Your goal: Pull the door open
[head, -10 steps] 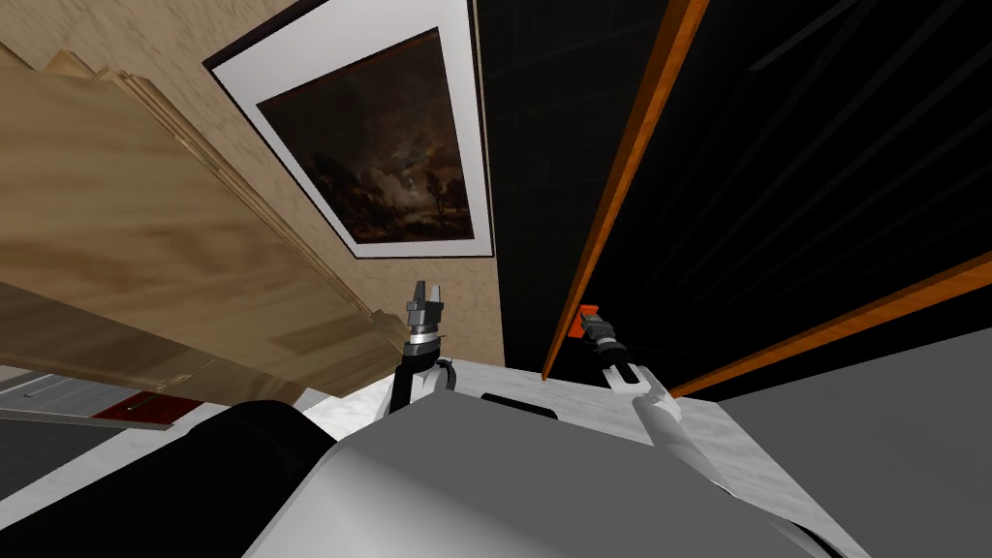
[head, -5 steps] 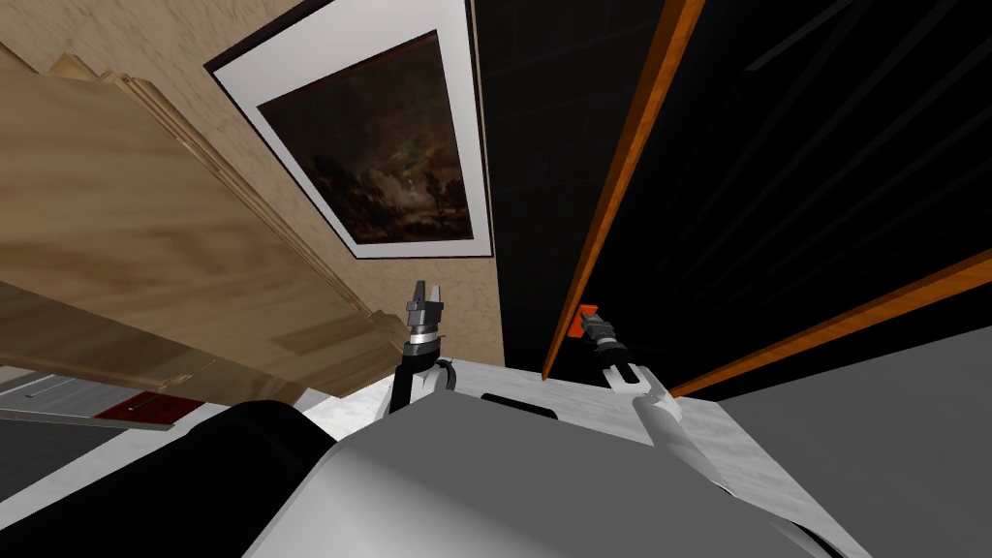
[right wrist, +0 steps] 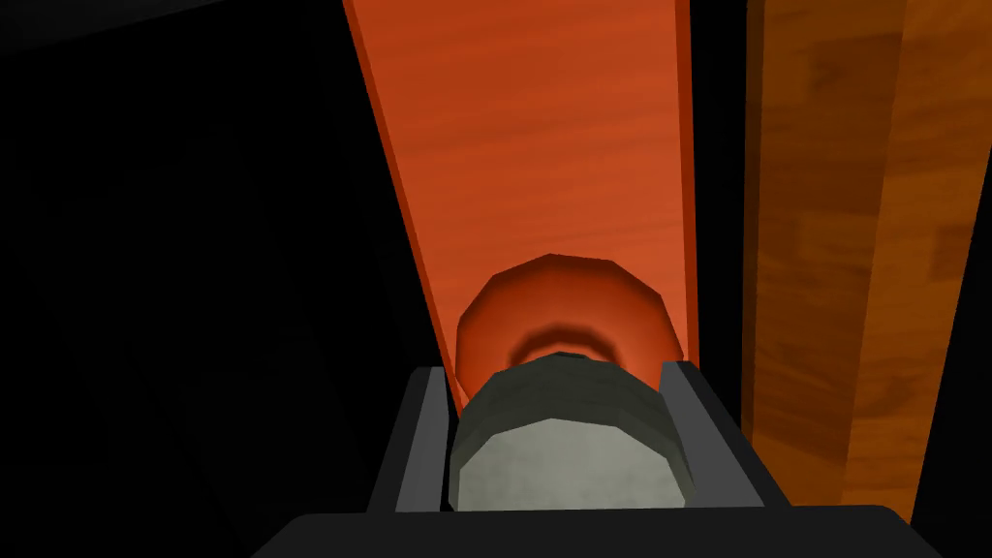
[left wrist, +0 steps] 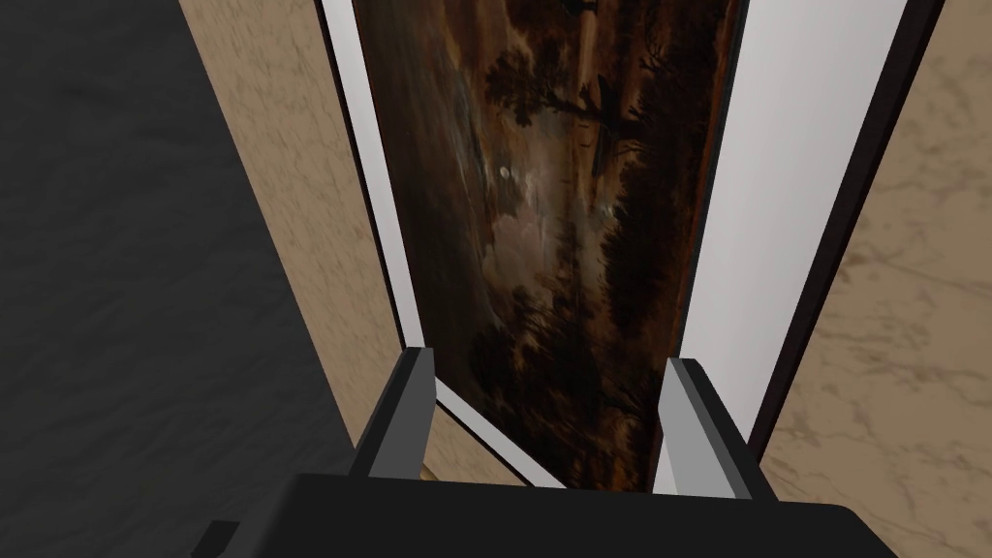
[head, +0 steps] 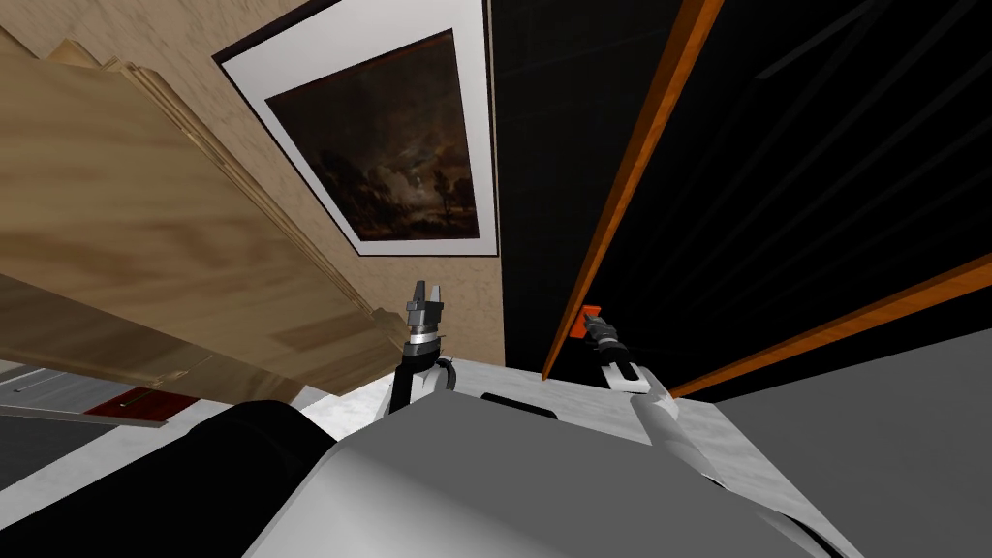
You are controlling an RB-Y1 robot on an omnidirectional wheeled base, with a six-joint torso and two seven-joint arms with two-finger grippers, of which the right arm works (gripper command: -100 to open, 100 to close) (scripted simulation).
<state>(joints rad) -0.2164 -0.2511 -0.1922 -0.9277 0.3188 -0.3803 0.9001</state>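
While between two fingers (right wrist: pixel 418 438), one knob (right wrist: pixel 567 441)

- Domestic interior; reads as a room or hallway of a house.
- Framed painting (head: pixel 387 145): a dark landscape with a wide white mat and a thin dark frame, hung on a beige mottled wall (head: pixel 475 310). Decoration of a home, not a workplace.
- Black door (right wrist: pixel 542 145) with a round grey knob (right wrist: pixel 567 436) on an orange rose. Browner wood trim (right wrist: pixel 833 242) stands just beside it.
- Large light wood panel (head: pixel 126 242) at the left, grain plainly visible.
- Pale marbled floor (head: pixel 581 402).
- Black area (head: pixel 823 145) past the door.
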